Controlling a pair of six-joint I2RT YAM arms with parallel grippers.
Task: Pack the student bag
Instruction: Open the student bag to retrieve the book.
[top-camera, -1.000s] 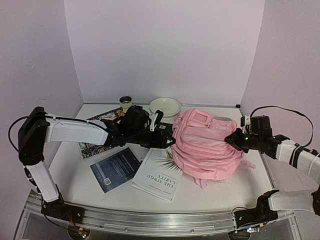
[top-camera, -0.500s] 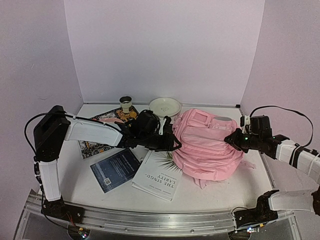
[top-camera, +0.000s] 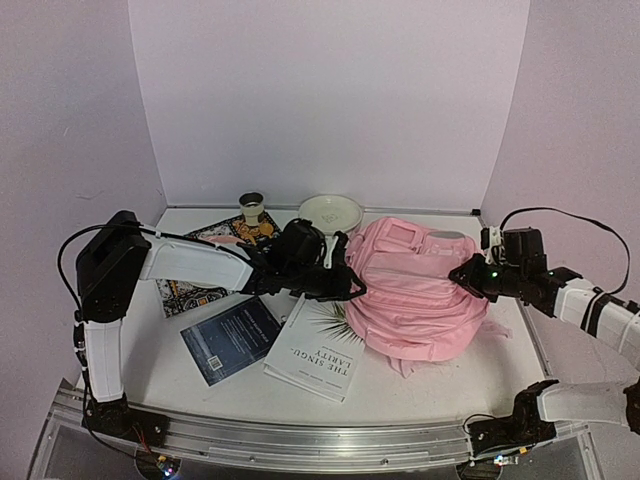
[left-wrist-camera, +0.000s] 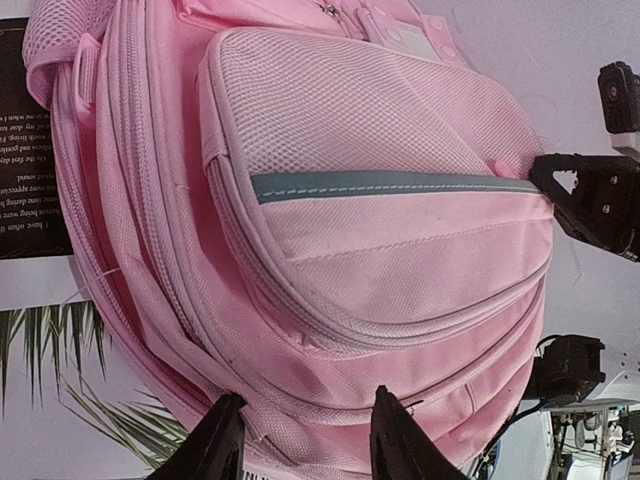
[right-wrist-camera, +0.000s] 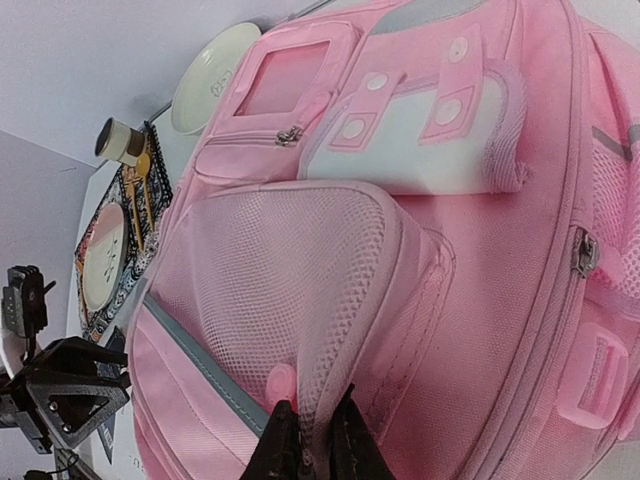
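The student bag (top-camera: 410, 290) is laid flat centre-right in the top view, long axis roughly up-down the frame. Its left edge is straddled by the left end effector (top-camera: 353, 286), jaws parted. Its right side is pinched tight by the right end effector (top-camera: 462, 272).

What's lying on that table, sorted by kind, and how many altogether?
Pink backpack: 1
Books: 3, the blue book, the white book and the black book
Patterned mat or book: 1
White plates: 2
Small cup: 1
Wooden utensils: 2
Total: 10
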